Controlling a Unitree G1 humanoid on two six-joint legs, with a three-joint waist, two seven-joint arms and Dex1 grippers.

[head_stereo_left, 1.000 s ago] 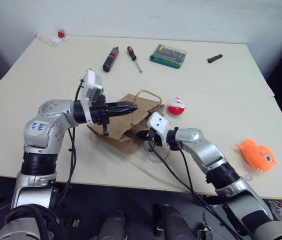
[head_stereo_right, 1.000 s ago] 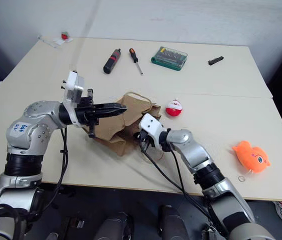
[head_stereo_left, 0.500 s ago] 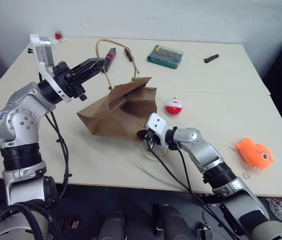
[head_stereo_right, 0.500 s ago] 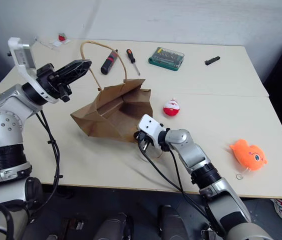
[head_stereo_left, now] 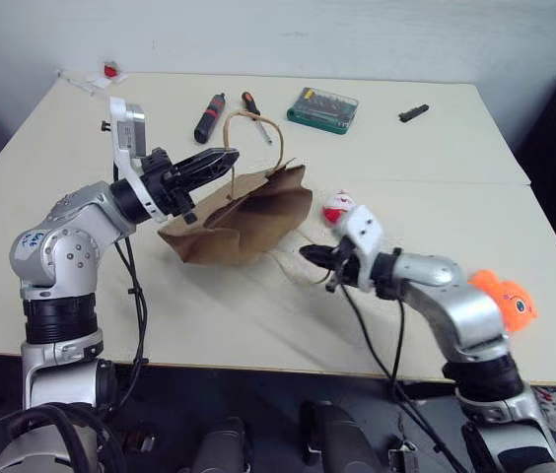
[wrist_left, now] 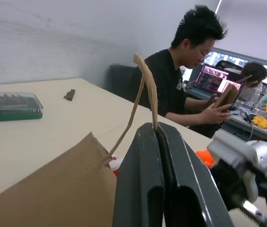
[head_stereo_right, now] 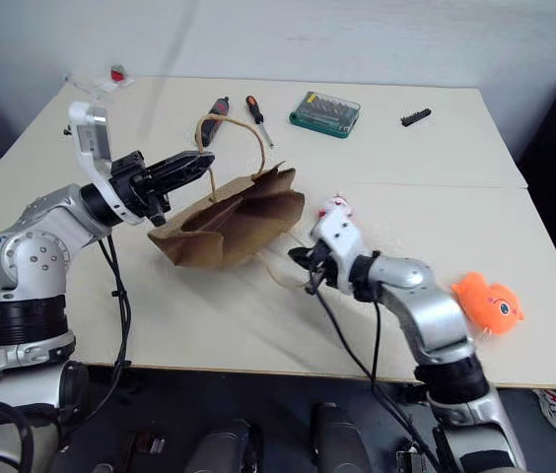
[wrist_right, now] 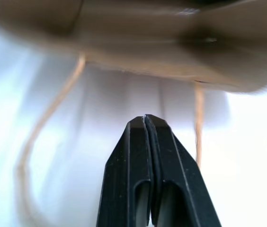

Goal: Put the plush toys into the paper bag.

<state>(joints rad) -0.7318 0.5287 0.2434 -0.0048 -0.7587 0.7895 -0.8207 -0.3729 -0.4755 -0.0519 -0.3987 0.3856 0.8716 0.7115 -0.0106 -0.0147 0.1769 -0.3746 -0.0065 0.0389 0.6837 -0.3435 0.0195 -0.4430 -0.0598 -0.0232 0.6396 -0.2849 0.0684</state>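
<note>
Left eye view: our left pincer point(head_stereo_left: 227, 156) clamped on cord handle point(head_stereo_left: 261, 126) of paper bag point(head_stereo_left: 248, 212), bag lying on bench point(head_stereo_left: 436, 158). Our right pincer point(head_stereo_left: 310, 253) closed, empty, beside bag. Red-and-white ball point(head_stereo_left: 334, 208) behind it; orange fish point(head_stereo_left: 508, 295) near right edge.

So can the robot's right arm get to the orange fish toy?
Probably yes. The orange fish toy lies in the open on the table beside that arm, and the right gripper holds nothing.
</note>
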